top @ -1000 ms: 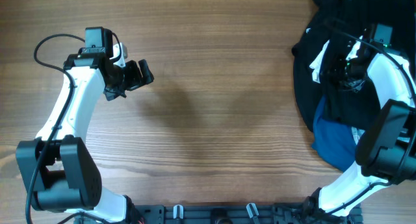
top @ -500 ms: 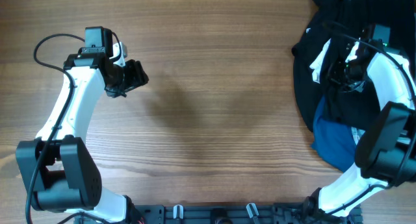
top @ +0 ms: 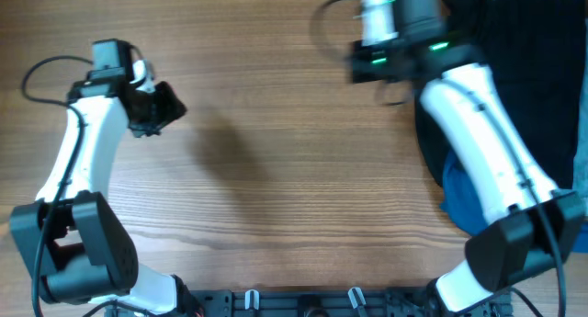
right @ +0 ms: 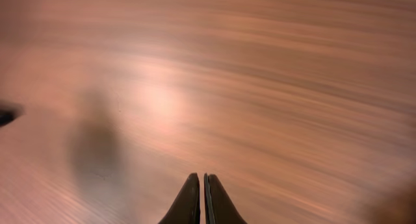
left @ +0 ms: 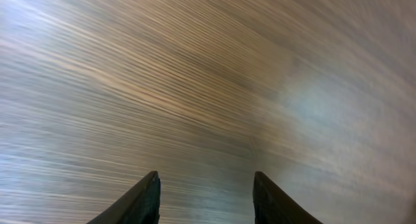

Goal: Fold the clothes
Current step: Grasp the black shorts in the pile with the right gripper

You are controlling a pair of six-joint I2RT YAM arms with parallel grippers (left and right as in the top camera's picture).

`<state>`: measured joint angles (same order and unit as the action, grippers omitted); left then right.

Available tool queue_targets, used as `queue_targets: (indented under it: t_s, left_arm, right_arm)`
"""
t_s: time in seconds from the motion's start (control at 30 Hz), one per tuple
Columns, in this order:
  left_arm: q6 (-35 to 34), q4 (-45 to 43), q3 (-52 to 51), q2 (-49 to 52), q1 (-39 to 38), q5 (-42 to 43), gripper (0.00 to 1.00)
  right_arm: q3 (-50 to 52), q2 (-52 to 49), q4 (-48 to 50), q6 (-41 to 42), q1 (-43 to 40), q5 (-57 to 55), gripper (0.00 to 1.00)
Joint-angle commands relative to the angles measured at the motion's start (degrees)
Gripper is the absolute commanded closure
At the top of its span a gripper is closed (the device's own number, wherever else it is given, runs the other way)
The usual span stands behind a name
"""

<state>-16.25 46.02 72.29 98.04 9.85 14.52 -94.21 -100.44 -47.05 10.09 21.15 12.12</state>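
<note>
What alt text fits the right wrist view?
The right gripper is shut, its two dark fingers pressed together with nothing between them, pointing out over the wooden table. The whole picture is motion-blurred, with a soft shadow at left and a small dark shape at the left edge that cannot be identified.

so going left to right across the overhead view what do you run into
left gripper → bare stretch of wooden table → right arm's blurred wrist end → clothes pile, mostly black, at the right edge
</note>
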Motion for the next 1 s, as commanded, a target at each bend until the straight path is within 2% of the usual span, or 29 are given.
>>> queue_targets:
  t_s: [0.0,0.1,0.17,0.23,0.27,0.37,0.5,0.63,0.73,0.97]
  left_arm:
    - [-0.96,0.33,1.03,-0.33,4.83,0.28,0.55]
    - [-0.92,0.72,1.03,-0.33,5.92,0.26,0.53]
    - [-0.9,0.63,1.03,-0.33,6.03,0.24,0.48]
    - [-0.92,0.44,1.03,-0.33,6.03,0.26,0.41]
    - [-0.92,0.42,1.03,-0.33,6.03,0.26,0.35]
    - [-0.92,0.44,1.03,-0.33,6.03,0.24,0.23]
    - [-0.94,0.46,1.01,-0.31,6.01,0.26,0.17]
    - [-0.94,0.31,1.01,-0.31,5.35,0.26,0.16]
    - [-0.92,-0.22,1.01,-0.31,4.26,0.26,0.15]
    - [-0.92,-1.77,1.01,-0.31,1.14,0.24,0.13]
  right_arm:
    - [-0.24,-1.18,0.81,7.06,8.76,-8.11,0.96]
    - [-0.22,-1.36,-0.37,8.07,9.2,-11.82,0.94]
    - [-0.24,-1.33,-2.27,8.07,7.13,-12.0,0.78]
    - [-0.24,-1.33,-5.18,8.07,4.22,-12.15,0.47]
    - [-0.24,-1.33,-6.4,8.02,2.95,-12.22,0.36]
    - [-0.24,-1.33,-11.72,7.8,-3.02,-12.61,0.18]
    - [-0.17,-1.36,-15.45,4.35,-10.56,-14.25,0.01]
    - [0.42,-1.36,-17.0,-1.11,-14.97,-20.9,0.0]
    - [1.51,-1.4,-18.69,-0.9,-16.24,-26.12,0.0]
    - [5.62,-1.46,-19.19,0.52,-19.89,-27.63,0.0]
